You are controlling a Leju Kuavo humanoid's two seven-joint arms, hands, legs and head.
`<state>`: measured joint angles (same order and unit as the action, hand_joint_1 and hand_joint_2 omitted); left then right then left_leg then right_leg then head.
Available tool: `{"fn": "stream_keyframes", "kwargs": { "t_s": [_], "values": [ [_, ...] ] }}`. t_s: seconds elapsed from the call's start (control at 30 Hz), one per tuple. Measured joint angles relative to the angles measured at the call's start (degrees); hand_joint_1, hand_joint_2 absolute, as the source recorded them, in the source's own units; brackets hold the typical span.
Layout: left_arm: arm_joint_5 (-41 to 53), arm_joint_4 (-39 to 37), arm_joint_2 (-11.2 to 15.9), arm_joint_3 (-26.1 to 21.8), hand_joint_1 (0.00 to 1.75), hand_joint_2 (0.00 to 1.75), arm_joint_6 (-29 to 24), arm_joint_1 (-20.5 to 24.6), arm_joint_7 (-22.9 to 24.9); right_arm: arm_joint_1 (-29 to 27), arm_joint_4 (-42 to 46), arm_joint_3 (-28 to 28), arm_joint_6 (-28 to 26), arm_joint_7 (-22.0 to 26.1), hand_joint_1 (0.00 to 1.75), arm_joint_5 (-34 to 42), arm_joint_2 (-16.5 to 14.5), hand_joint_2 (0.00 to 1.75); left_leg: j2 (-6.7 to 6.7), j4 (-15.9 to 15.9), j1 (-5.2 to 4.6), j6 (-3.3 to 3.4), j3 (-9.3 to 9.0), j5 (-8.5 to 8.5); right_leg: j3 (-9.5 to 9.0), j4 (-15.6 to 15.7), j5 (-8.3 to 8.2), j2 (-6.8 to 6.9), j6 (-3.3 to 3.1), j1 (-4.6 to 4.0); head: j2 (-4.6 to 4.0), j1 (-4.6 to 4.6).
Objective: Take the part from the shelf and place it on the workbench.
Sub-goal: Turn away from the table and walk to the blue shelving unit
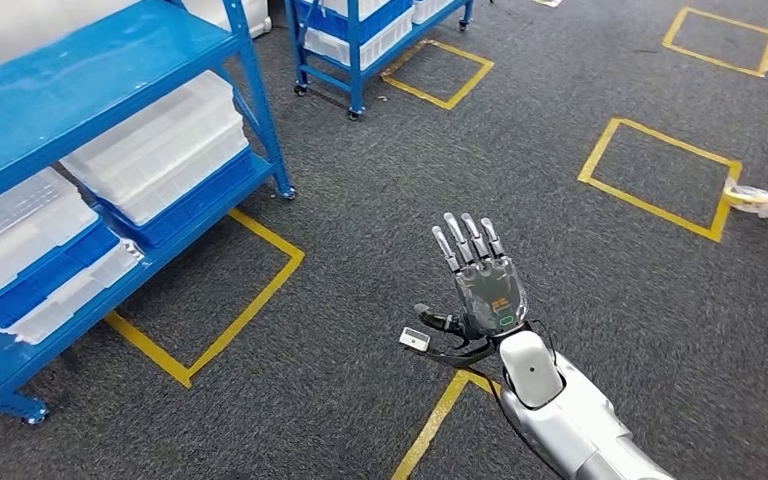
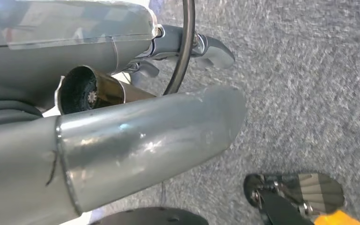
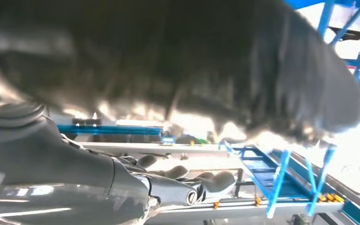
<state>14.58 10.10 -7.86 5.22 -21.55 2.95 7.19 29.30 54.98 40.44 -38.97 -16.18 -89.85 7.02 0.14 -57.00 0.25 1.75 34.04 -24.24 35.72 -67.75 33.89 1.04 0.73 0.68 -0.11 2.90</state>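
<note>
silver right arm over coarse grey carpet, right hand [image 1: 480,282] flat, straight fingers spread wide, holding nothing; left hand [image 2: 122,140], glossy grey thumb, grip cannot be told. beyond, yellow tape squares [image 1: 210,300], then blue steel shelf [image 1: 90,90] stacked with translucent ribbed trays [image 1: 160,140]; part indistinguishable.

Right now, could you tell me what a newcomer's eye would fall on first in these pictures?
Most striking is the right hand, raised open and empty with fingers spread over the grey carpet in the middle of the head view. To its left stands a blue shelf stacked with clear plastic trays. Yellow tape squares mark the floor around them.
</note>
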Motion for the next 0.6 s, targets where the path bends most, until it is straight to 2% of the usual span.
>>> {"fn": "stream_keyframes", "kwargs": {
  "t_s": [0.03, 0.07, 0.1, 0.13, 0.17, 0.23, 0.27, 0.3, 0.37, 0.4, 0.43, 0.5, 0.53, 0.57, 0.6],
  "values": [
    [0.03, 0.0, -0.05, 0.0, 0.0, 0.0, -0.01, 0.08, 0.03, -0.2, -0.1, -0.21, 0.0, 0.04, 0.0, 0.0, 0.1, 0.0, -0.85, -0.04, -0.01, 0.07, 0.04, 0.02, 1.91, -3.79, 1.41, -0.69, 0.04, 0.03, 0.0, 0.01],
    [0.07, 0.0, -0.1, -0.01, 0.0, 0.0, 0.0, 0.09, 0.13, -0.4, -0.21, -0.35, 0.0, 0.08, 0.0, 0.0, 0.22, 0.0, -1.76, -0.12, -0.02, 0.11, 0.04, 0.02, 3.36, -6.4, 1.93, -0.93, 0.08, 0.06, 0.0, 0.01],
    [0.11, 0.0, -0.12, -0.01, 0.0, 0.0, 0.0, 0.04, 0.22, -0.55, -0.29, -0.47, 0.0, 0.08, 0.0, 0.0, 0.34, 0.0, -2.69, -0.23, -0.01, 0.1, 0.04, 0.01, 3.99, -7.1, 1.36, -1.02, 0.1, 0.1, 0.0, 0.0],
    [0.15, 0.0, -0.12, -0.02, 0.0, 0.0, -0.01, -0.01, 0.32, -0.62, -0.33, -0.58, 0.0, 0.03, 0.0, 0.0, 0.43, 0.0, -3.66, -0.41, 0.03, 0.02, 0.04, -0.05, 3.48, -5.36, -0.4, -1.18, 0.08, 0.19, 0.0, 0.0],
    [0.16, 0.0, -0.13, -0.02, 0.0, 0.0, -0.01, -0.05, 0.37, -0.64, -0.34, -0.72, 0.0, -0.04, 0.0, 0.0, 0.53, 0.0, -4.55, -0.67, 0.08, -0.13, 0.05, -0.16, 2.06, -1.8, -2.77, -1.76, 0.07, 0.34, 0.0, 0.0],
    [0.23, 0.0, -0.14, -0.03, 0.0, 0.0, -0.04, 0.0, 0.34, -0.63, -0.34, -0.99, 0.0, -0.23, 0.0, 0.0, 0.71, 0.0, -6.2, -1.32, 0.14, -0.64, 0.33, -0.44, -0.85, 5.08, -5.8, -4.37, 0.04, 0.66, 0.0, -0.01],
    [0.27, 0.0, -0.14, -0.04, 0.0, 0.0, -0.07, 0.03, 0.32, -0.67, -0.34, -1.09, -0.01, -0.32, 0.0, 0.0, 0.8, 0.0, -6.87, -1.57, 0.18, -0.97, 0.59, -0.49, -1.57, 6.82, -6.24, -5.3, -0.01, 0.71, 0.0, -0.02],
    [0.3, 0.0, -0.14, -0.05, 0.0, 0.0, -0.1, 0.02, 0.29, -0.7, -0.34, -1.14, -0.01, -0.39, 0.0, 0.0, 0.85, 0.0, -7.53, -1.66, 0.24, -1.3, 0.86, -0.44, -1.78, 7.3, -6.05, -5.65, -0.16, 0.61, 0.0, -0.02],
    [0.32, 0.0, -0.13, -0.11, 0.0, 0.0, -0.13, -0.2, 0.22, -0.65, -0.3, -1.18, -0.01, -0.51, 0.0, 0.0, 0.89, 0.0, -8.25, -1.61, 0.41, -2.0, 1.32, -0.27, -1.89, 7.58, -6.32, -4.29, -0.77, 0.47, 0.0, -0.02],
    [0.32, 0.0, -0.12, -0.15, 0.0, 0.0, -0.12, -0.34, 0.2, -0.57, -0.26, -1.21, -0.01, -0.55, 0.0, 0.0, 0.91, 0.0, -7.28, -2.05, 0.36, -2.28, 1.61, -0.57, -2.04, 7.82, -6.46, -3.62, -1.2, 0.49, 0.0, -0.08],
    [0.32, 0.0, -0.11, -0.18, 0.0, 0.0, -0.11, -0.4, 0.18, -0.48, -0.22, -1.25, -0.01, -0.57, 0.0, 0.0, 0.92, 0.0, -5.63, -3.43, 0.28, -2.53, 2.27, -1.44, -2.16, 8.1, -6.62, -2.91, -1.6, 0.55, 0.0, -0.18],
    [0.33, 0.0, -0.1, -0.23, 0.0, 0.0, -0.11, -0.23, 0.15, -0.55, -0.21, -1.32, -0.01, -0.59, 0.0, 0.0, 1.02, 0.0, -1.84, -9.63, 0.19, -2.89, 5.08, -4.83, -2.33, 8.39, -6.68, -1.33, -2.16, 0.42, 0.0, -0.38],
    [0.34, 0.0, -0.1, -0.24, 0.0, 0.0, -0.11, -0.11, 0.14, -0.65, -0.22, -1.34, -0.01, -0.58, 0.0, 0.0, 1.07, 0.0, -1.01, -13.51, 0.27, -3.04, 6.9, -6.61, -2.33, 8.4, -6.63, -0.43, -2.3, 0.29, 0.0, -0.42],
    [0.34, 0.0, -0.1, -0.25, 0.0, 0.0, -0.11, -0.05, 0.13, -0.75, -0.22, -1.35, -0.01, -0.58, 0.0, 0.0, 1.11, 0.0, -0.67, -16.53, 0.33, -3.14, 8.31, -7.68, -2.34, 8.38, -6.56, 0.47, -2.39, 0.19, 0.0, -0.4],
    [0.34, 0.0, -0.1, -0.26, 0.0, 0.0, -0.11, -0.08, 0.13, -0.82, -0.22, -1.36, -0.01, -0.58, 0.0, 0.0, 1.12, 0.0, -0.54, -17.64, 0.36, -3.16, 8.79, -7.67, -2.37, 8.38, -6.47, 1.33, -2.43, 0.1, 0.0, -0.41]
  ]
}}
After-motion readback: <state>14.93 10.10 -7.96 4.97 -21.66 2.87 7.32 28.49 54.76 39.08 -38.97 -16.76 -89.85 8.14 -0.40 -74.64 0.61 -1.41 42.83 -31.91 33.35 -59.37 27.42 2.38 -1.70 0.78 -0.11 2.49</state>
